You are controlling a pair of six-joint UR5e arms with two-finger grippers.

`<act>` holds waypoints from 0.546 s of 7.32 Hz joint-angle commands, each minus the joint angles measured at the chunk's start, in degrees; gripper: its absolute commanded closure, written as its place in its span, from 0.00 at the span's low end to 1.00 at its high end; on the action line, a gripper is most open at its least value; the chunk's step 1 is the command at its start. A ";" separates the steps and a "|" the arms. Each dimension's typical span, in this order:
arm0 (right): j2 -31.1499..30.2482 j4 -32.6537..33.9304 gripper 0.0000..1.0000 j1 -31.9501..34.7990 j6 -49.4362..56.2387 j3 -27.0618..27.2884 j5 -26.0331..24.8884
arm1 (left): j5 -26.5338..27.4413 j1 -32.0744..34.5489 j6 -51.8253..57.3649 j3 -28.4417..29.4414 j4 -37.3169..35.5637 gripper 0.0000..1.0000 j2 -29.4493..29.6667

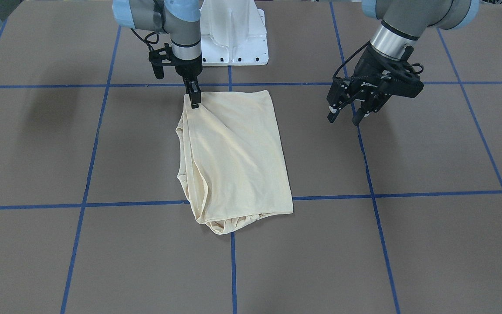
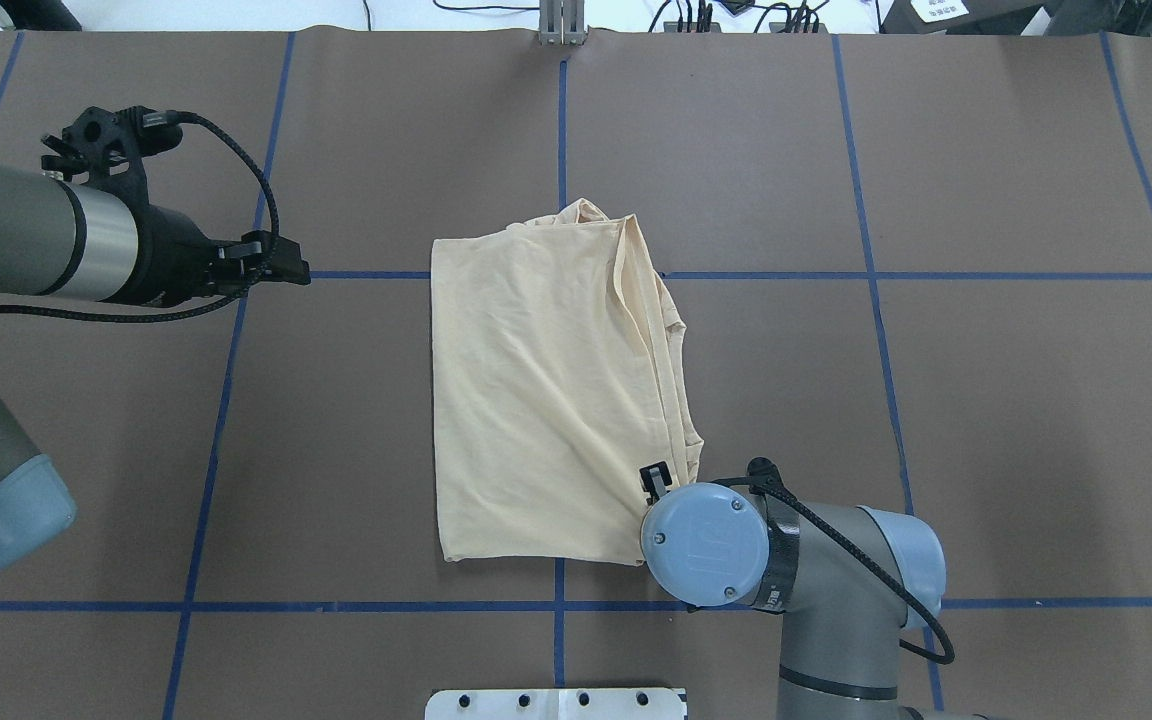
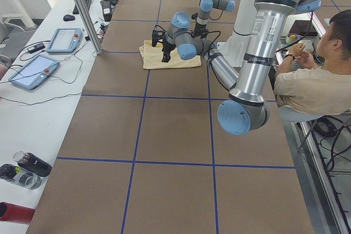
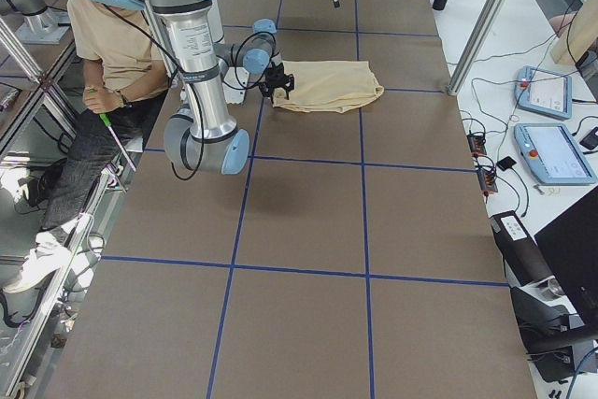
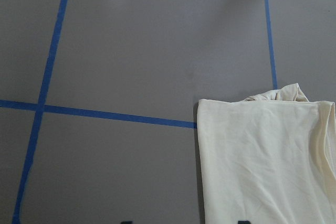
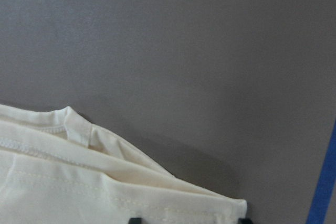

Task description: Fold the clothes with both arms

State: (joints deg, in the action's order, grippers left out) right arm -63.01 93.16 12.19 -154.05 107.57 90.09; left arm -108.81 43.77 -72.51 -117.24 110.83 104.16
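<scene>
Brown table (image 1: 408,261) gridded with blue tape (image 1: 233,270).

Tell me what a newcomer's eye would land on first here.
The pale cream shirt, folded into a rough rectangle, lies in the middle of the brown table, which is gridded with blue tape. The right gripper points straight down at the shirt's corner nearest the robot's base, and its wrist view shows the jaws apart around the fabric edge. The left gripper hangs open in the air off to the shirt's side, clear of it.

I'm seeing bright, even overhead light, only soft shadows on the table (image 1: 408,244); right wrist view's a bit blurry.
</scene>
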 commanded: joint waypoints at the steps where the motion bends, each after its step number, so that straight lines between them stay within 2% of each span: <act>1: 0.08 0.00 0.67 -0.06 -0.02 -0.08 0.00 | 0.09 0.00 0.00 0.00 0.00 0.27 -0.01; 2: 0.00 0.00 1.00 -0.06 0.85 -0.08 0.09 | 0.09 0.00 0.00 0.00 0.00 0.27 -0.01; 4: 0.26 0.00 1.00 0.55 0.95 0.53 0.17 | 0.09 0.00 0.00 0.00 0.00 0.27 -0.01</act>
State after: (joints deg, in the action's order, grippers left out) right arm -62.94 93.13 12.32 -153.24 107.63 90.19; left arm -108.72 43.77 -72.51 -117.25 110.83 104.15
